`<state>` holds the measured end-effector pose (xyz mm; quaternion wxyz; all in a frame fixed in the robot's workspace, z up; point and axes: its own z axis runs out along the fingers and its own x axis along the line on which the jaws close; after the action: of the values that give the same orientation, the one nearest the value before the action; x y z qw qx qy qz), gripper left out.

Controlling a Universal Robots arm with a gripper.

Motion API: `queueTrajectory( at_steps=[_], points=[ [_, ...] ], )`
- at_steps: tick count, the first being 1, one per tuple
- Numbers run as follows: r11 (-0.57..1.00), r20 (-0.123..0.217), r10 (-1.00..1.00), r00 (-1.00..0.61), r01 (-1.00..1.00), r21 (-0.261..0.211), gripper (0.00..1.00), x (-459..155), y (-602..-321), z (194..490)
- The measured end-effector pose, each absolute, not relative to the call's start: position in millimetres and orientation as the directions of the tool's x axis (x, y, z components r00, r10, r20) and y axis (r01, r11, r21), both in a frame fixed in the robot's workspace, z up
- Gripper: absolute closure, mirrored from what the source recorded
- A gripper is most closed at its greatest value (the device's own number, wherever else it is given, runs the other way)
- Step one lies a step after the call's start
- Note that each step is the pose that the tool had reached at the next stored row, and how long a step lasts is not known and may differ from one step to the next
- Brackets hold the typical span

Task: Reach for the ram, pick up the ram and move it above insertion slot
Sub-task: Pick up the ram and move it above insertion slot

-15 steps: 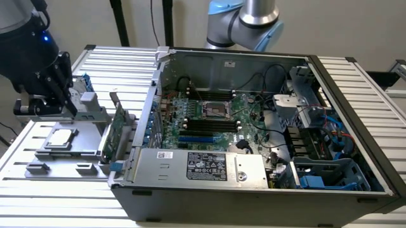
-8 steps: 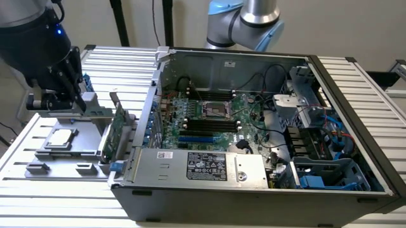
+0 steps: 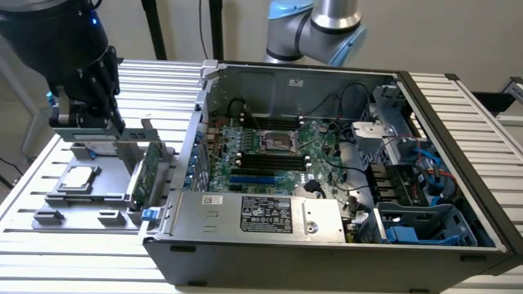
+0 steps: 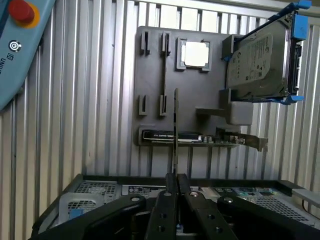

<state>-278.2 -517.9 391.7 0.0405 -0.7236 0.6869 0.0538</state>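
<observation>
Above grey holder tray [image 4: 200, 110], gripper [image 4: 175, 186] clamped on ram [image 4: 176, 135], held edge-on

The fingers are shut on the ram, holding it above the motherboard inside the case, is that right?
Not quite. The fingers are shut on the ram, but the exterior view shows the gripper above the grey parts tray beside the case, not over the motherboard.
</observation>
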Motion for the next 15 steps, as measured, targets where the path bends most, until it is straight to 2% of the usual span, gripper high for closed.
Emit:
queueTrajectory(
  at_steps=[15],
  points=[
    [-0.053, -0.138, -0.989, 0.050, -0.998, 0.015, 0.88, -230.0, -510.7, 406.1]
  ],
)
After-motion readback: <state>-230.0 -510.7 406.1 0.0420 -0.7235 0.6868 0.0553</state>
